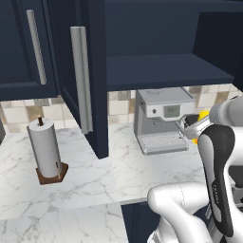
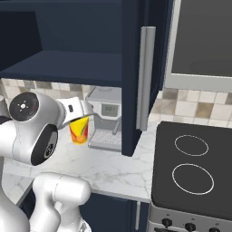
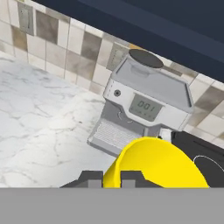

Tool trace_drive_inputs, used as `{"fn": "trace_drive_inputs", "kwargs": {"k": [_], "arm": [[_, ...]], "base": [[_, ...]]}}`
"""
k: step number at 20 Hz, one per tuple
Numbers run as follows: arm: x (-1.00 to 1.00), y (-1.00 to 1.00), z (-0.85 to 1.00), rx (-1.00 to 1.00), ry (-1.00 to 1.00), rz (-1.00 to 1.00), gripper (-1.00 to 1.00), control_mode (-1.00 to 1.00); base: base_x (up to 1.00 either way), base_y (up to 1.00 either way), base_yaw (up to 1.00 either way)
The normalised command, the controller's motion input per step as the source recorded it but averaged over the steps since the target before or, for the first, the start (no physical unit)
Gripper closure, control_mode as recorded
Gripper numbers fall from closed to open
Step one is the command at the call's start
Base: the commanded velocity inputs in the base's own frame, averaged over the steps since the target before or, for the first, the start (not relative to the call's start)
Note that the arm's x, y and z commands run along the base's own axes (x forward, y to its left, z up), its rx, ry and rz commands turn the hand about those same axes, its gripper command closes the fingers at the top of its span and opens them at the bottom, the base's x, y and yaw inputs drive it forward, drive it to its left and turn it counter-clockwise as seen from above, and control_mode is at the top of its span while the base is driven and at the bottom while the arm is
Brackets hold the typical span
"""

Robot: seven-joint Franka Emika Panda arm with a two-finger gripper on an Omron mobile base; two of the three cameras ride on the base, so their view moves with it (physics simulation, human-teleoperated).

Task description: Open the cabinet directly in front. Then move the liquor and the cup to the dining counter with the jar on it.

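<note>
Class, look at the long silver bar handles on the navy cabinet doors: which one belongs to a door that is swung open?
In the left base view, the nearer handle: its door stands edge-on, swung out over the worktop. The other handle sits on a door lying flat and shut.

Only readable text: digits that look like "001" on the small grey display of the silver boxy espresso machine point(image 3: 146, 107).

Grey coffee machine point(image 1: 163, 121) against tiled backsplash point(image 1: 23, 114), paper-towel holder point(image 1: 46, 152) left, black stovetop point(image 2: 192, 170) right.
</note>
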Motion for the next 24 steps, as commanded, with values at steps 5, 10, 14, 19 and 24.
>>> {"fn": "trace_drive_inputs", "kwargs": {"k": [5,10,14,19,24], "arm": [[0.0,0.0,0.0,0.0,0.0,0.0,1.0,-1.0],[0.0,0.0,0.0,0.0,0.0,0.0,1.0,-1.0],[0.0,0.0,0.0,0.0,0.0,0.0,1.0,-1.0],[-0.06,0.0,-0.01,0.0,0.01,0.0,1.0,1.0],[0.0,0.0,0.0,0.0,0.0,0.0,1.0,1.0]], "base": [[0.0,0.0,0.0],[0.0,0.0,0.0],[0.0,0.0,0.0],[-0.6,0.0,0.0],[-0.72,-0.16,-0.01]]}}
